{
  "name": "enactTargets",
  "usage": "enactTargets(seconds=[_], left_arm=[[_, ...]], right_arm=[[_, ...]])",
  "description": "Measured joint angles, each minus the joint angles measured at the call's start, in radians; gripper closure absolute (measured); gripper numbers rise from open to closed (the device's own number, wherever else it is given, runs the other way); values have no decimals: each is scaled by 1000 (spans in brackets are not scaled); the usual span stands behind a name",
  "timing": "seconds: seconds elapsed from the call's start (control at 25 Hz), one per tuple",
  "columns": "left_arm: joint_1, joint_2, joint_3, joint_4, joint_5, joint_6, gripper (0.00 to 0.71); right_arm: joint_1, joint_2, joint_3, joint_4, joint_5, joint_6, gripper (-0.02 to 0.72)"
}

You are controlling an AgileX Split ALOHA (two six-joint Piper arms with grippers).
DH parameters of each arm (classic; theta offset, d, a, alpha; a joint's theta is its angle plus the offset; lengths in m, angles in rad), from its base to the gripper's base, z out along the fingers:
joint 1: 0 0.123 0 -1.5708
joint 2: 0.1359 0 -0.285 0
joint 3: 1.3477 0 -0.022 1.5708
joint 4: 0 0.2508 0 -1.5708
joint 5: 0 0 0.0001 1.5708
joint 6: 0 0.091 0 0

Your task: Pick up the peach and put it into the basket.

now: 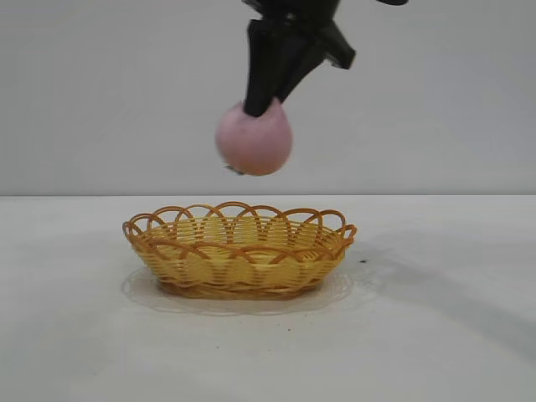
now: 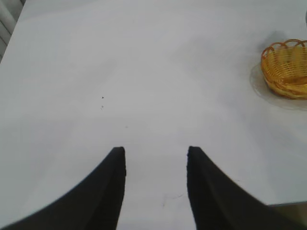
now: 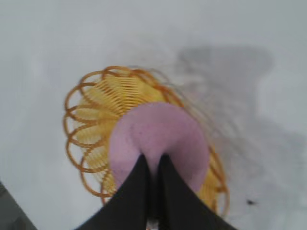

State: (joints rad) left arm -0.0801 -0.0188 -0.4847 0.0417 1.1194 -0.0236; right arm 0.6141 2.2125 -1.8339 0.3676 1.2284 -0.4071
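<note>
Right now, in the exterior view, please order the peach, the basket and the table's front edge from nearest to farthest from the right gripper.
1. The peach, held in the right gripper, in the air.
2. The basket, directly below it.
3. The table, its front edge lowest in view.

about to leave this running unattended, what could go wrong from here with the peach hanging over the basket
1. The right pincer pinches only the top of the peach, fingers nearly together, so the round fruit may slip out early.
2. The peach hangs well above the basket, roughly over its middle in the exterior view; dropped from there it could bounce on the looped rim and roll onto the table.
3. The basket is shallow and light-looking, so a hard landing may shift it.

The left pincer rests idle, far from the basket.
</note>
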Motion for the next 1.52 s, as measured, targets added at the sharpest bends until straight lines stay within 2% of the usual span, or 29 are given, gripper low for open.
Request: enactTargets(seconds=[0.28, 0.48, 0.56, 0.68, 0.72, 0.88, 0.96, 1.04, 1.12, 1.2, 1.32, 1.52], left_arm=[[0, 0, 0, 0, 0, 0, 451], [0, 0, 0, 0, 0, 0, 451], [0, 0, 0, 0, 0, 0, 451], [0, 0, 0, 0, 0, 0, 451], [0, 0, 0, 0, 0, 0, 451], [0, 0, 0, 0, 0, 0, 451], [0, 0, 0, 0, 0, 0, 451], [0, 0, 0, 0, 0, 0, 451], [0, 0, 0, 0, 0, 0, 451], [0, 0, 0, 0, 0, 0, 451], [0, 0, 0, 0, 0, 0, 451], [0, 0, 0, 0, 0, 0, 451]], right_arm=[[0, 51, 0, 2, -4, 14, 703], [0, 45, 0, 3, -4, 31, 468], [0, 28, 0, 3, -4, 33, 405], [0, -21, -2, 3, -4, 33, 416], [0, -41, -10, 3, -2, 34, 374], [0, -97, -65, -2, -4, 34, 390], [0, -104, -73, -50, -68, 57, 390], [-15, -91, -77, -126, -158, 132, 390], [-58, -66, -77, -200, -215, 212, 390], [-137, -39, -77, -236, -236, 268, 390], [-273, -19, -77, -246, -237, 294, 390], [-459, -15, -77, -246, -233, 290, 390]])
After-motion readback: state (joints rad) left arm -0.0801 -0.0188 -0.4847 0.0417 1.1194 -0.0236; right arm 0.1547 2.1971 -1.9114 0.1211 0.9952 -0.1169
